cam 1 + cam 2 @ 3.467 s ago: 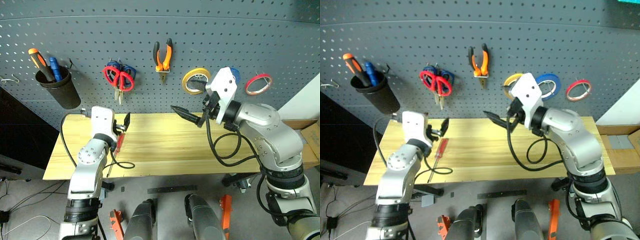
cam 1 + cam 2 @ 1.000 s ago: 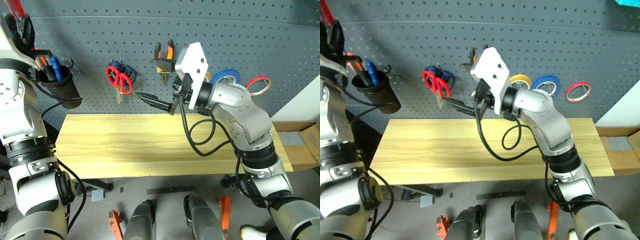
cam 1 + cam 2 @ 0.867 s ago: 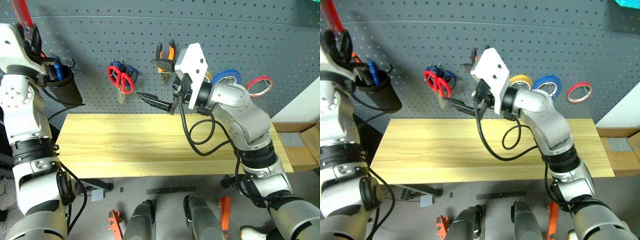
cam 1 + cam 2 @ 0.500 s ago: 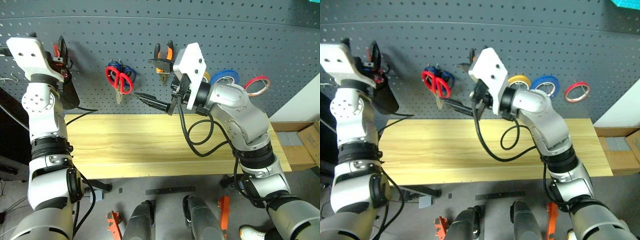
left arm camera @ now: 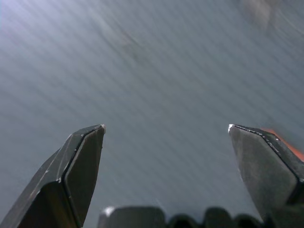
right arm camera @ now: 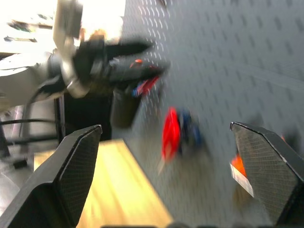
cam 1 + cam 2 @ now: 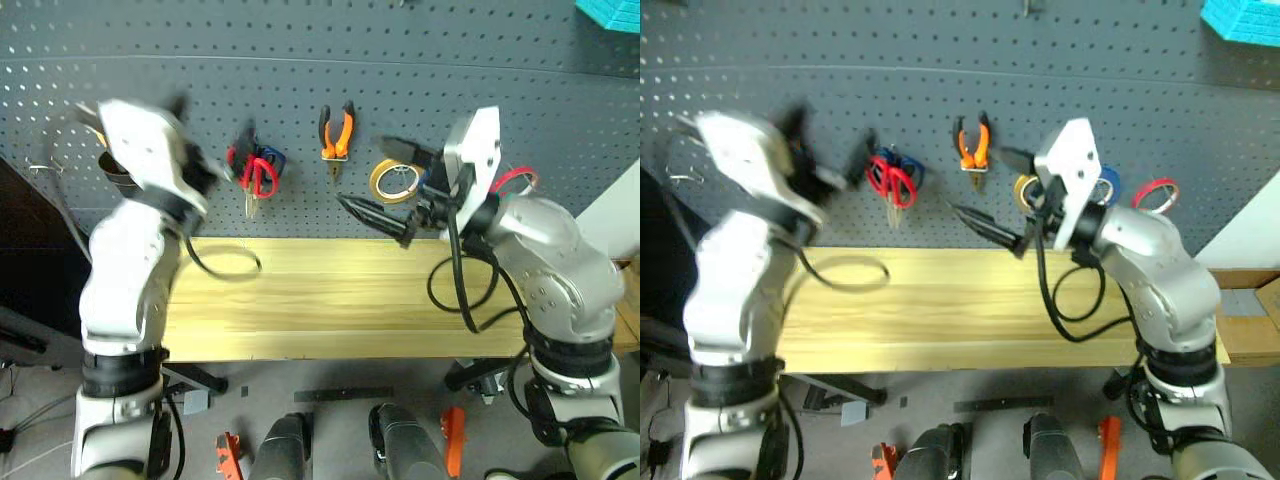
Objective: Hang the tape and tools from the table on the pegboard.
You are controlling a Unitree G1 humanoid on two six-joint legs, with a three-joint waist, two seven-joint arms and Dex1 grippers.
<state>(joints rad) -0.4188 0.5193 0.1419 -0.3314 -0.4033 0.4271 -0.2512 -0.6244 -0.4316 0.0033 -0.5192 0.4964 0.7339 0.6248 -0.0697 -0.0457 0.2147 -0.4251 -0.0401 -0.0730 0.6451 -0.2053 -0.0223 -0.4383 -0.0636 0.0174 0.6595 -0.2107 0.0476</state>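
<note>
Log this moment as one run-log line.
left tool: open, empty | right tool: open, empty | pliers, red scissors, red tape: on pegboard | table: bare

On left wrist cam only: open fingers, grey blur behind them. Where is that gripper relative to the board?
Observer: The left gripper is up at the left part of the pegboard, just left of the red-handled scissors hanging there. It holds nothing.
Operator: Pliers and red tape up too?
Observer: Yes. The pliers hang right of the scissors, and the red tape roll hangs farthest right, partly behind the right arm.
Operator: Right gripper?
Observer: The right gripper is open and empty, raised above the back edge of the table, with its fingers pointing toward the scissors.
</note>
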